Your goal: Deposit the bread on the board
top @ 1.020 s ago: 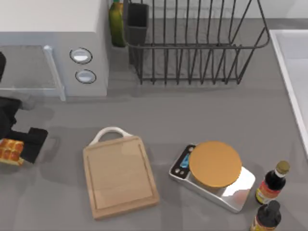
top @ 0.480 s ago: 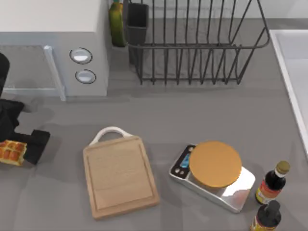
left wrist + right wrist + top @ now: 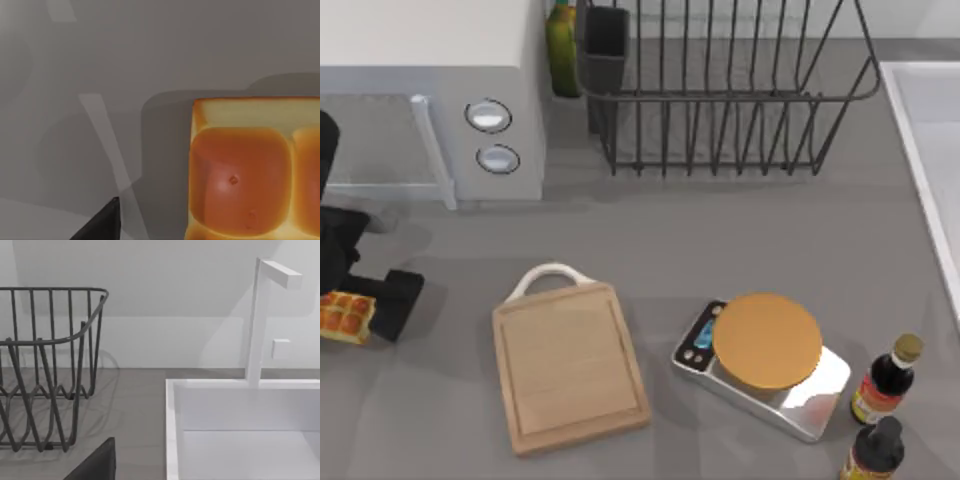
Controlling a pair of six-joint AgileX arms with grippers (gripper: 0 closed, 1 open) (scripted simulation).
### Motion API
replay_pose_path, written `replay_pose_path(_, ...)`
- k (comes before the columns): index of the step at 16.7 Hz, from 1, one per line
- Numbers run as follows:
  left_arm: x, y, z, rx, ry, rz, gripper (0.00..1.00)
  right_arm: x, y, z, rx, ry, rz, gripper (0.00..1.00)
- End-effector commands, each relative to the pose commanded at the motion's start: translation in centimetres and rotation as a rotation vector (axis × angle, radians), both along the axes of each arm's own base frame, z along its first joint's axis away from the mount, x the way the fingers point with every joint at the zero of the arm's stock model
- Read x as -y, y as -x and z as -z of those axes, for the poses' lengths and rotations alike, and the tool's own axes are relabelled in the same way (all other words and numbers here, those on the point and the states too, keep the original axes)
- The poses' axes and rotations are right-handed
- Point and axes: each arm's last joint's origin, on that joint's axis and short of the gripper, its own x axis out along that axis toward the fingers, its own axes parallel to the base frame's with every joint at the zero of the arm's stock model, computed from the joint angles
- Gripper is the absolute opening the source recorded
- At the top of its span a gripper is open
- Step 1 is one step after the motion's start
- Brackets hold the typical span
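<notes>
Your left end effector (image 3: 360,300) sits at the tabletop's (image 3: 720,260) far left edge, beside the bread (image 3: 344,316). The loaf seems pinched at its side, probably so it can be carried, though you cannot tell whether the grip is really closed. The bread lies well apart from the board (image 3: 570,365), which waits to its right. Your right arm is parked near the sink (image 3: 240,410).

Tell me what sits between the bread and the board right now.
The left gripper: in the top view, it and bare grey table separate the bread from the board.
</notes>
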Motion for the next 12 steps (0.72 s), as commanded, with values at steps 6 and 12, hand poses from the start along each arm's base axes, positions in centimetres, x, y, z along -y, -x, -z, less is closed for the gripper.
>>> replay_pose_path(6, 0.0, 0.0, 0.0, 0.0, 0.0, 0.0, 0.0, 0.0, 0.0, 0.0, 0.0, 0.0, 0.0, 1.0)
replay_pose_path(12, 0.0, 0.0, 0.0, 0.0, 0.0, 0.0, 0.0, 0.0, 0.0, 0.0, 0.0, 0.0, 0.0, 1.0)
